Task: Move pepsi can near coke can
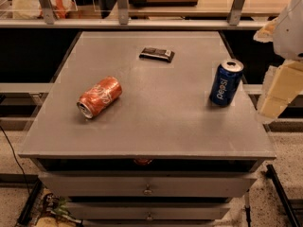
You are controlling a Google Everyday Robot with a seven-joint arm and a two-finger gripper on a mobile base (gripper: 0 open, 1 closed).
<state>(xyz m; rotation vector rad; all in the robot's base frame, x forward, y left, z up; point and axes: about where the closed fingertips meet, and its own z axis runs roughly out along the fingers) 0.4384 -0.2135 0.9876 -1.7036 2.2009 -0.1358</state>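
The pepsi can (226, 83) is dark blue with white lettering and a silver top. It stands upright near the right edge of the grey table (156, 126). The coke can (99, 97) is orange-red and lies on its side on the left part of the table, its silver end towards the front left. My gripper (280, 94), cream-coloured under a white arm, hangs just past the table's right edge, to the right of the pepsi can and apart from it. It holds nothing that I can see.
A flat dark bar (157, 54) lies towards the back middle of the table. Drawers (147, 186) sit under the tabletop. A railing and a wooden counter (165, 4) run behind the table. The floor shows on both sides.
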